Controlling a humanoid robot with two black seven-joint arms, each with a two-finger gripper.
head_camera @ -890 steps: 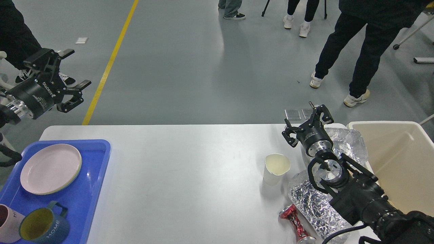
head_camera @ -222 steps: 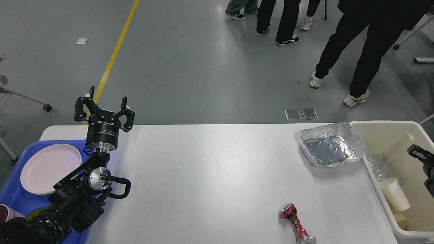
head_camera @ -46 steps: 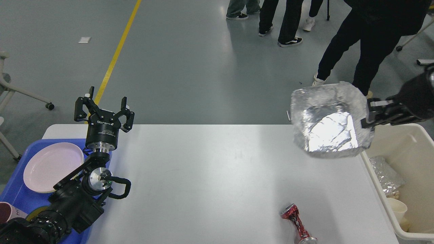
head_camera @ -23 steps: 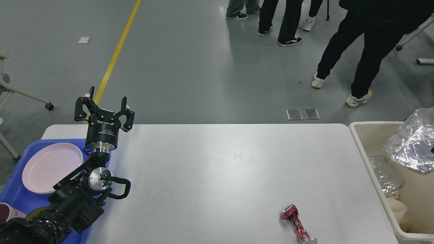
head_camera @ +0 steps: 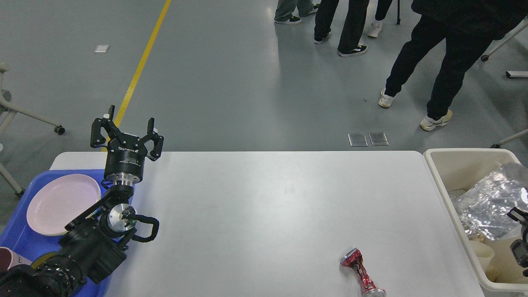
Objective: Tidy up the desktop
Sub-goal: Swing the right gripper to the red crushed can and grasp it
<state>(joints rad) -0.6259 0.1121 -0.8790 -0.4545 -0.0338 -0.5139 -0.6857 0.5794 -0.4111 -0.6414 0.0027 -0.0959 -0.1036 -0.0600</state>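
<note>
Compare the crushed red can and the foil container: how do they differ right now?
The crushed red can lies on the desktop; the foil container sits in the cream bin. The can is red, slim and pinched mid-body; the foil is silver, bulkier and crumpled. Neither is gripped.

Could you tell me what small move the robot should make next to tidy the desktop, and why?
Probably bring the right gripper out of the cream plastic bin toward the crushed red drink can. The crumpled foil tray already lies in the bin, and the can is the only litter on the white desktop, near its right front.
</note>
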